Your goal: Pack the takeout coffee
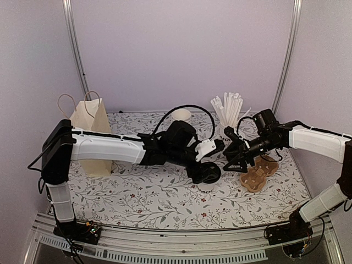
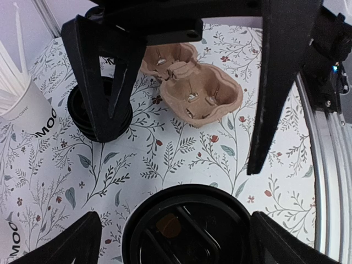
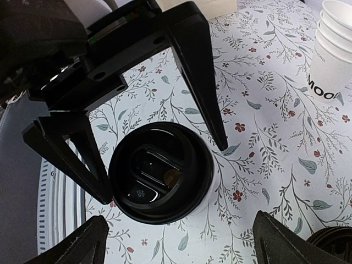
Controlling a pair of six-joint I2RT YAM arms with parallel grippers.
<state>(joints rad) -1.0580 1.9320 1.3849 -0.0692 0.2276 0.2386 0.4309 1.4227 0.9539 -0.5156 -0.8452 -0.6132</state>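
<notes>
Left gripper [image 3: 165, 174] is down at the centre of the top view, jaws spread wide, straddling the small white paper cup with the round black plastic lid [image 3: 159, 181]. On the right wrist camera one black finger sits against the lid's rim at lower left. The other fingertip stands just beside the rim at upper right, and whether it touches I cannot tell. No squeeze shows: the cup stands upright on the floral-print tablecloth [image 1: 154, 198], framed by the fingers rather than clamped.

Right gripper [image 1: 235, 165] hovers just to the right of that cup in the top view, its jaws just as wide, holding nothing. Right of it, toward the right edge of the frame, lies the brown moulded-pulp cup carrier [image 1: 257, 177], flat on the cloth with its cells facing up.

Over to the left wrist view. A stack of round black lids [image 2: 77, 113] sits left of centre, partly hidden behind a finger of the right gripper. A white paper cup stuffed with white straws [image 2: 27, 110] stands at the left edge.

A stack of white paper cups [image 3: 335, 44] fills the upper right corner of the right wrist view. The tall cream paper bag with loop handles [image 1: 91, 132] stands upright at the far left of the top view, well apart from the lidded cup.
</notes>
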